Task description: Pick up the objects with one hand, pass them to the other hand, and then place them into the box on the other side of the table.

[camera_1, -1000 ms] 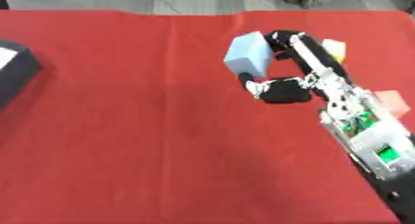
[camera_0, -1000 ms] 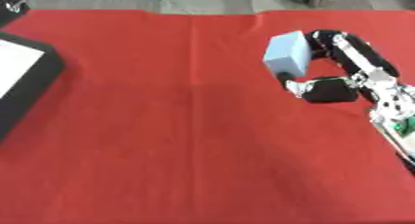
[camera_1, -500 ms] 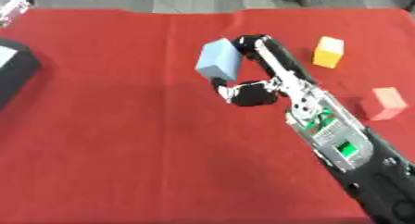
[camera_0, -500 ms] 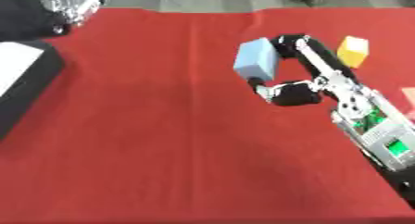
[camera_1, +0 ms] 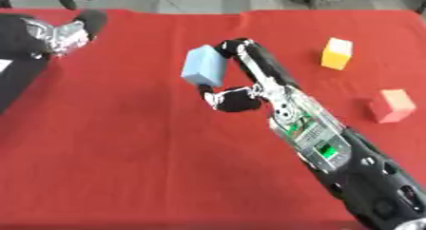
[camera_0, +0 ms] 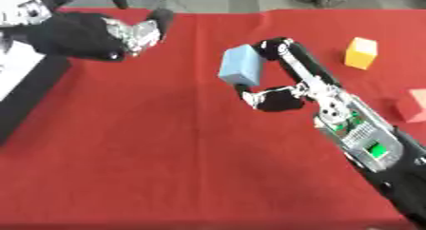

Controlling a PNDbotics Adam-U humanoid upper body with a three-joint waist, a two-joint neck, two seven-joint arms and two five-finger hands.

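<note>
Two robot hands show over the red tablecloth (camera_0: 166, 153). At the far left edge lies the black box (camera_0: 25, 93), with a white surface inside it, only partly in view. Just right of it, near the upper left corner, the left hand (camera_0: 91, 34) hangs above the cloth, palm turned toward the middle of the table, its fingers spread and relaxed and holding nothing. Near the centre, the right hand (camera_0: 279, 89) pinches a light blue block (camera_0: 241, 65) between its fingers on the block's far right side and its thumb below; the block is tilted and looks raised off the cloth. The two hands are apart, with bare cloth between them. The right forearm runs down to the lower right corner. Farther right, a yellow cube (camera_0: 361, 53) rests on the cloth near the far edge, and a red block (camera_1: 391, 105) sits nearer, beside the forearm.
</note>
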